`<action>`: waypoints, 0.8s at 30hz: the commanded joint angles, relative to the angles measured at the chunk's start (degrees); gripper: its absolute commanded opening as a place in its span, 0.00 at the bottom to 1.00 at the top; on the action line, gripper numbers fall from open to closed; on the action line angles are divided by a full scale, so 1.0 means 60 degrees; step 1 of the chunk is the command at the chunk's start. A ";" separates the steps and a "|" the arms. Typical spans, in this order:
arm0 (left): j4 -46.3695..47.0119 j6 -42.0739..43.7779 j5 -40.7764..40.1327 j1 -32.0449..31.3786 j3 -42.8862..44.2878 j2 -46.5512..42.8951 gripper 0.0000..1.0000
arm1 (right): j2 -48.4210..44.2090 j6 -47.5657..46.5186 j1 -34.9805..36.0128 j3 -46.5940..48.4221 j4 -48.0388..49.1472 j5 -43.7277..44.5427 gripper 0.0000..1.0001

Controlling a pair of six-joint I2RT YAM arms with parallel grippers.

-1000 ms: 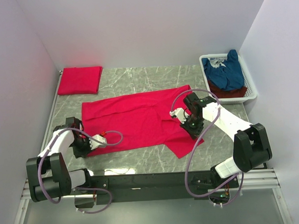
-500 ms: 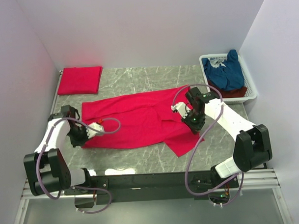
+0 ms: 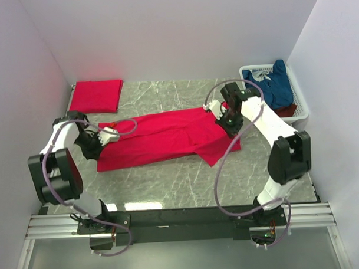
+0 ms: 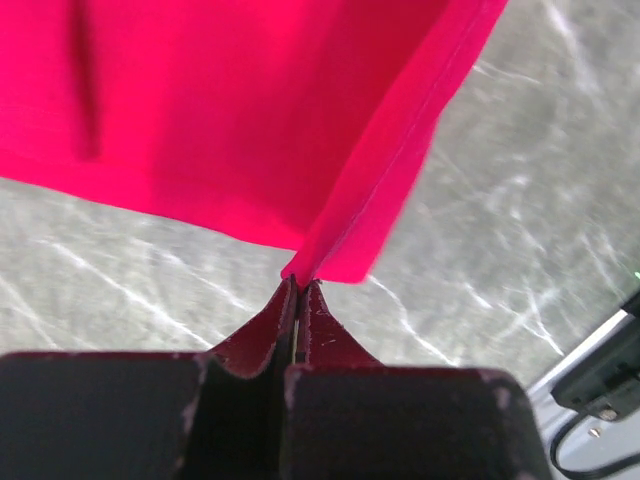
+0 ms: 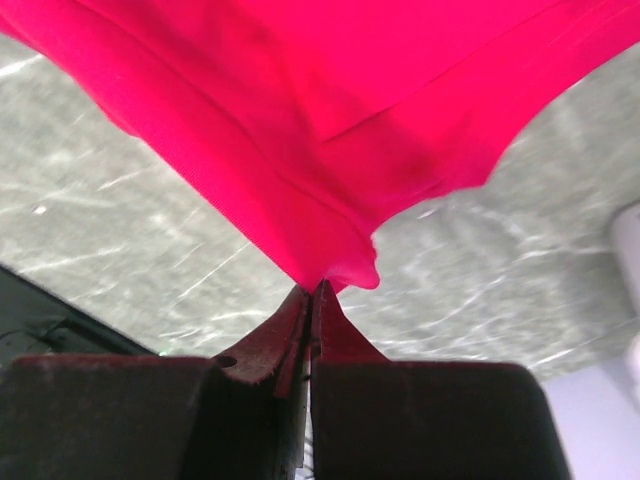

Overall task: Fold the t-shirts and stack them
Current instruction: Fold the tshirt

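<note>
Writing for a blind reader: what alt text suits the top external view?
The left claw and right claw pinch a bright red cloth t-shirt spread on the grey marble table; a folded red shirt lies behind.

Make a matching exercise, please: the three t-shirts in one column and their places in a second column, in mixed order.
Things:
1. folded red t-shirt
2. spread red t-shirt
3. navy t-shirt

Places:
A. in the white basket
B. far-left corner of the table
C. across the middle of the table

Pairs: 1-B, 2-C, 3-A.
</note>
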 commanded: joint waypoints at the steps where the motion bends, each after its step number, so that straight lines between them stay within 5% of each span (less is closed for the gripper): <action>1: 0.0342 -0.0458 0.0519 0.0065 0.0751 0.0485 0.01 | 0.0718 -0.0327 -0.0170 0.1120 -0.0344 0.0339 0.00; 10: 0.0973 -0.1249 0.0637 0.0007 0.2070 0.1775 0.01 | 0.2696 -0.0474 -0.0346 0.3596 -0.0682 0.0588 0.00; 24: 0.1677 -0.1690 0.0095 -0.0389 0.2832 0.2801 0.01 | 0.3327 -0.0445 -0.0477 0.3788 -0.0374 0.0837 0.00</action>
